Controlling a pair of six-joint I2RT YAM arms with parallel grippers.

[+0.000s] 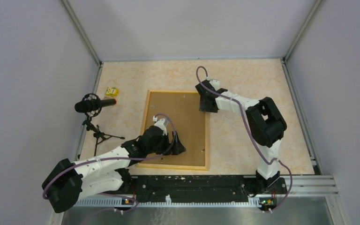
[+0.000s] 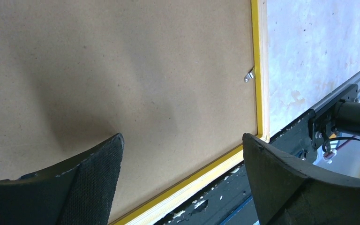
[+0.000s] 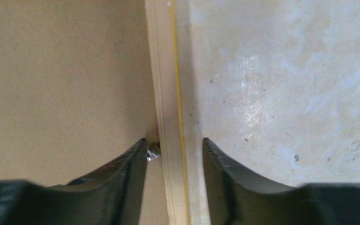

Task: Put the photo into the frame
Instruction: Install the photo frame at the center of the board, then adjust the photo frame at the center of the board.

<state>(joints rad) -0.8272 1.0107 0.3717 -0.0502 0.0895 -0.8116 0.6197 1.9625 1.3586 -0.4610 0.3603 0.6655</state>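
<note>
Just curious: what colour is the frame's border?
Yellow, edged with pale wood; the frame shows best in the left wrist view.

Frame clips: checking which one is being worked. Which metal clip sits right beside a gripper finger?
The clip at the frame's wooden rail, beside the right gripper's finger. The other clip, in the left wrist view, lies well clear of the left gripper.

frame (image 1: 207, 140) w/ thin yellow-orange wood border lies flat mid-table, back side up, brown backing board (image 1: 190, 126) seated inside, sm metal clip (image 2: 249, 75) at inner edge.
</note>
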